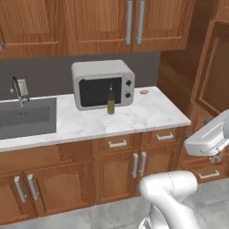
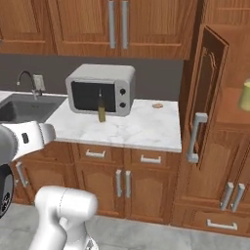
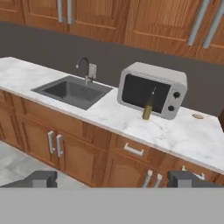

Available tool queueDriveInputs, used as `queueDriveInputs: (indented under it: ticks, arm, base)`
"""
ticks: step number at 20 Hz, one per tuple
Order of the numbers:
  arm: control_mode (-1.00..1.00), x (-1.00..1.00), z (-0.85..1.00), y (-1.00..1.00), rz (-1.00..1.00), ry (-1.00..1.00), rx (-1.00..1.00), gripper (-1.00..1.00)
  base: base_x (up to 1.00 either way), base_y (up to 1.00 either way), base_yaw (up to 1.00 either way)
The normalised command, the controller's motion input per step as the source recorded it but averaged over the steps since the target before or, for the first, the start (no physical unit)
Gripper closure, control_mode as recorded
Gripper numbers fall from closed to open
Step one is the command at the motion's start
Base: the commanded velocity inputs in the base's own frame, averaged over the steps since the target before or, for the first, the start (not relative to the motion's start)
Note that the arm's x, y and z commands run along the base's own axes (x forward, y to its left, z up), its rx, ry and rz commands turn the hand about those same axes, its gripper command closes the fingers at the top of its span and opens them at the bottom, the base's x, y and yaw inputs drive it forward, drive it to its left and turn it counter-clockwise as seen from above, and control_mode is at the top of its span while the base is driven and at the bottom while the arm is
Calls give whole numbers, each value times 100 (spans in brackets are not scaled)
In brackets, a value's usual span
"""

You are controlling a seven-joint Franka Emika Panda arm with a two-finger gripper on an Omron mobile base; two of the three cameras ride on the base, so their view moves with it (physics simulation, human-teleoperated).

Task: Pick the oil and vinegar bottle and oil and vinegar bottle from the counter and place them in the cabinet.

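Kitchen: reddish-brown wooden units under a white marble bench (image 1: 147, 114), grey wall behind, wall cupboards above.
Pincer (image 3: 113, 178): seen in the hand view, its two dark tips (image 3: 40, 178) stand far apart at the bottom edge with nothing between them; the jaws are wide and empty.
Pincer position: held off the bench, out in front of the low cupboard fronts, well apart from anything on the marble.
Green bottle (image 3: 148, 109): the slim olive-green one with the thin spout stands upright on the bench, just in front of the microwave door, long axis vertical.
Key relation: from the pincer the green bottle lies ahead and slightly right of centre in the hand view, across the bench edge; a level approach from the front, with the jaws either side of the upright body, looks the likely way in.
Microwave (image 1: 103, 84): grey, door shut, directly behind the bottle, so little room beyond it.
Small round thing (image 1: 144, 92): pale brown, on the bench to the right of the microwave; too small to name.
Sink (image 1: 24, 117): set in the bench to the left, well apart from the bottle.
Cabinet (image 2: 205, 105): tall unit at the right end of the bench, door swung open.
Pale yellow thing (image 2: 245, 95): on the cabinet shelf at the edge of the right base view; probably the squat bottle, already placed.
Writing: none legible anywhere.
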Motion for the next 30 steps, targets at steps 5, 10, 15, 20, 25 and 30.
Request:
queueDriveInputs:
  ticks: [5,10,15,20,25,30]
  arm:
    - [100,0,0,0,0,0,0,-100]
    - [100,0,0,0,0,0,0,-100]
    - [100,0,0,0,0,0,0,-100]
    - [100,0,0,0,0,0,0,-100]
    - [100,0,0,0,0,0,0,-100]
    - [100,0,0,0,0,0,0,-100]
  base:
    - [99,12,-8]
    - [69,-21,-7]
    - [22,-4,-1]
    - [27,1,0]
    - [48,3,0]
    - [5,0,0]
